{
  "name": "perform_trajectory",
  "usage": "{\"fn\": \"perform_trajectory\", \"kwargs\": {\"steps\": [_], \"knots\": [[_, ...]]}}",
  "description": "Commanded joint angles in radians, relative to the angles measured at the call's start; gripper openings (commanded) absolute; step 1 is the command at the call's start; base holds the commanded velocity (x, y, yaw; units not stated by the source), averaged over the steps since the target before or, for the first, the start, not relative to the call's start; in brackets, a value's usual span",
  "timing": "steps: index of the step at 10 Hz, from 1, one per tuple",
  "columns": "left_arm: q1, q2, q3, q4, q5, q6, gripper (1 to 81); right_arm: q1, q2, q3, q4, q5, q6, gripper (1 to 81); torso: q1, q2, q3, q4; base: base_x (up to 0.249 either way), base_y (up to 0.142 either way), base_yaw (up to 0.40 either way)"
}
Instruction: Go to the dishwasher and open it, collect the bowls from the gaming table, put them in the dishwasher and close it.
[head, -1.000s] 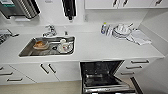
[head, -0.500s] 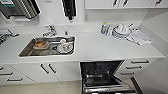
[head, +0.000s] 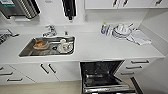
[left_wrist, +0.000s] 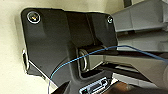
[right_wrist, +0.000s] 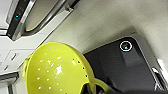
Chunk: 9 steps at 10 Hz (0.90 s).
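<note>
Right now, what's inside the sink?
In the sink, the head view shows a bowl holding something orange-brown and a white cup or dish. Between them lie dark, blurry shapes I cannot identify. What is under the dishes is covered.

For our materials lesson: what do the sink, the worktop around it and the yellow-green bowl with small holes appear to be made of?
The sink: probably stainless steel, grey with a dull metallic sheen. The worktop: a smooth, uniform white surface, perhaps laminate or solid composite; the look leaves it open. The yellow-green bowl: likely plastic, bright even colour, glossy highlights.
</note>
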Motion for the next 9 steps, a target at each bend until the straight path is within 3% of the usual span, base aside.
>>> {"fn": "perform_trajectory", "kwargs": {"steps": [1,4,9], "knots": [[0.107,0.17,-0.296,0.025,-0.178,0.016,81.1,0.102,-0.069,0.045,-0.013,-0.031,0.057,1.0,0.0,0.0,0.0,0.0,0.0,0.0,0.0],[0.136,0.279,-0.458,0.025,-0.206,0.022,81.1,0.219,-0.102,0.154,-0.009,-0.109,0.082,1.0,0.0,0.0,0.0,0.0,0.0,0.0,0.0],[0.165,0.334,-0.529,0.024,-0.221,0.025,81.1,0.414,-0.155,0.263,-0.004,-0.167,0.171,1.0,0.0,0.0,0.0,0.0,0.0,0.0,0.0]]}}
